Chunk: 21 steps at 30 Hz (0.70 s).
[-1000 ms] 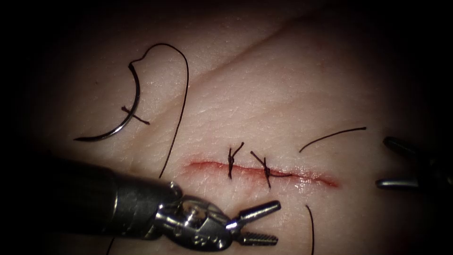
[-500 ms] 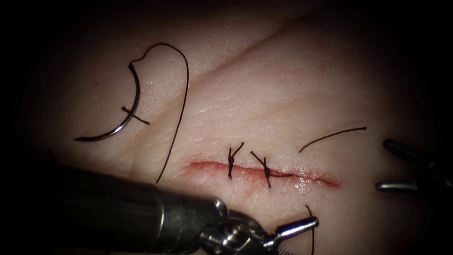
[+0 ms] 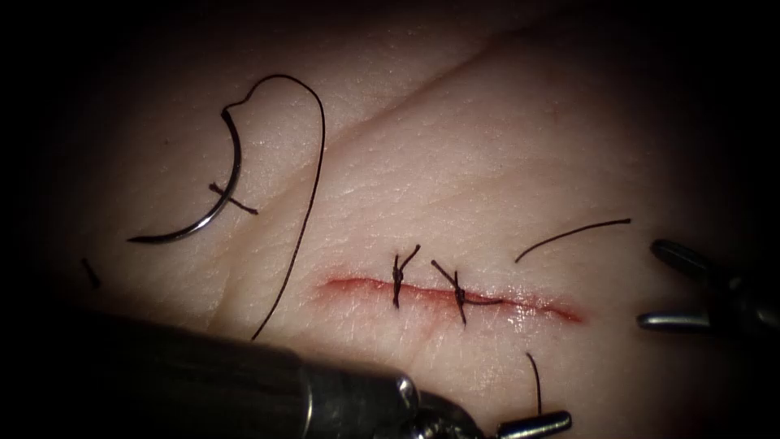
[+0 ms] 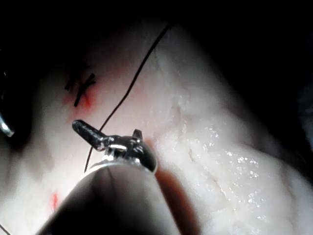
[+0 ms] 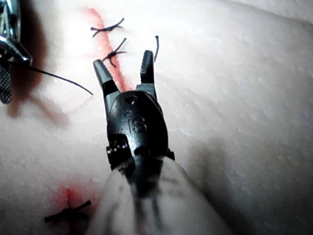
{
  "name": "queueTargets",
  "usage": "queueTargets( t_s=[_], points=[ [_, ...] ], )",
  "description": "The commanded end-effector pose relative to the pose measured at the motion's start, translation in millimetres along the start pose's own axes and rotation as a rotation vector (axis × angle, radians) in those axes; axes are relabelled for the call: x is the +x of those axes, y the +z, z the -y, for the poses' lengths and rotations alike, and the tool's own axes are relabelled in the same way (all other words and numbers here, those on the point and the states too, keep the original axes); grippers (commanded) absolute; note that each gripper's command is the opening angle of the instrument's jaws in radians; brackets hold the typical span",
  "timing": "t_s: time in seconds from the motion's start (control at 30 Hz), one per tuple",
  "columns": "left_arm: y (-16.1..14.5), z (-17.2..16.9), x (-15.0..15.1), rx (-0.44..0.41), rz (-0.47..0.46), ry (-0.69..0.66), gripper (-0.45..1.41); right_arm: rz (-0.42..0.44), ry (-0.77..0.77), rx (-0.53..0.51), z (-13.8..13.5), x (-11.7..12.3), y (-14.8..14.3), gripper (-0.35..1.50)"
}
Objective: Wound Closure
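Endoscope view: needle [image 3: 213,195] lies free on tissue [image 3: 487,162], left of cut [image 3: 447,294]. My right tool [image 3: 691,293] spread, empty; left tool [image 3: 532,424] I cannot tell. Needle's stiff, slippery: I'd grasp mid-curve.

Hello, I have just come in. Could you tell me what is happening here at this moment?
Two needle drivers work over a cut in the tissue. Two knotted stitches already cross the cut. The curved needle lies free on the tissue, left of the cut, with its thread trailing. The right tool has open jaws and holds nothing. The left tool sits near the cut, and nothing can be seen in it. Loose thread ends lie nearby.
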Motion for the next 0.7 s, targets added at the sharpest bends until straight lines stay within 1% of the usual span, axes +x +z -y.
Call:
queueTargets(
  t_s=[0.03, 0.1, 0.13, 0.17, 0.2, 0.23, 0.33, 0.43, 0.57, 0.7],
  points=[
    [0.3, -0.1, 0.0, 0.002, 0.000, -0.001, 0.86, 0.000, 0.001, 0.001, 0.4, -0.7, 0.7, 1.18],
    [0.2, 0.3, 0.4, 0.002, -0.002, -0.004, 0.81, 0.000, 0.001, -0.001, 0.4, -0.8, 0.9, 1.18],
    [0.2, 0.4, 0.6, 0.002, -0.002, -0.004, 0.75, -0.001, 0.000, -0.001, 0.5, -0.8, 0.9, 1.18],
    [0.2, 0.4, 0.7, 0.002, -0.003, -0.004, 0.64, -0.001, 0.000, -0.001, 0.5, -0.8, 0.9, 1.18],
    [0.2, 0.4, 0.9, 0.002, -0.003, -0.004, 0.59, -0.001, 0.000, -0.001, 0.5, -0.8, 0.9, 1.18],
    [0.2, 0.4, 1.0, 0.002, -0.004, -0.003, 0.46, -0.001, 0.000, 0.000, 0.6, -0.8, 0.9, 1.18],
    [0.0, 0.3, 1.0, -0.011, -0.012, 0.004, -0.45, -0.002, 0.000, 0.001, 0.7, -0.8, 0.7, 1.18],
    [-0.2, 0.9, 0.2, -0.060, 0.007, -0.001, -0.45, -0.006, 0.000, 0.003, 1.0, -0.6, 0.4, 1.16],
    [-0.9, 2.5, -2.0, -0.057, 0.045, -0.010, -0.45, -0.011, -0.007, 0.017, 1.9, -0.2, -0.7, 1.15],
    [-1.3, 3.2, -3.4, -0.053, 0.055, -0.012, -0.45, 0.022, -0.061, 0.091, 3.3, -0.2, -0.8, 1.01]
  ],
)
